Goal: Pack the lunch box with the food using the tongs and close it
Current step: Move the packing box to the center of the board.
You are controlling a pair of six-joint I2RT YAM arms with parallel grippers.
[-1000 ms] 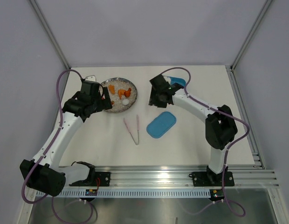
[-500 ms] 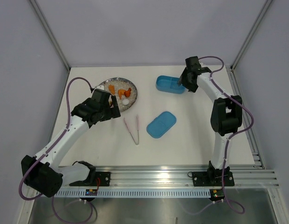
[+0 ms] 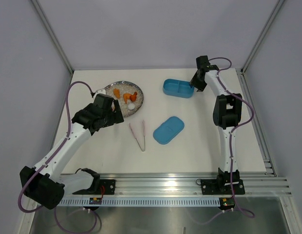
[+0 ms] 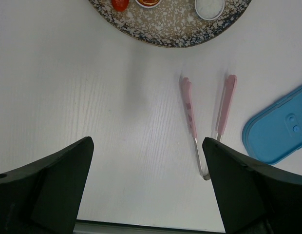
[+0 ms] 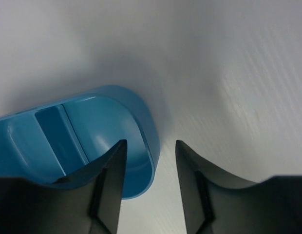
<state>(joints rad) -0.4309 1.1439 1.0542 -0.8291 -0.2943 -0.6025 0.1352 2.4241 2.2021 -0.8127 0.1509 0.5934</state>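
Hardly any packing is done, as far as I can see. The food (image 3: 127, 97), a few orange and red morsels and one white piece, all sits on the speckled grey plate (image 4: 175, 29) at the far left of the table (image 3: 199, 146). The blue lunch box (image 3: 179, 88) stands open at the far right, and I can make out nothing in its two compartments. Its flat lid (image 3: 168, 129) lies on its own nearer the middle, well apart from the box. The tongs (image 4: 188, 105) lie untouched between plate and lid, their pink tips pointing toward the plate. The left gripper (image 4: 146, 146) hangs over bare table just short of the tongs with its jaws spread wide and nothing in them. The right gripper (image 5: 150, 144) is at the box's right end, jaws partway apart with the box's rounded end wall between them; I cannot tell whether either finger touches the wall. I'd say everything that matters remains: picking up the tongs, carrying each morsel across, and fitting the lid.
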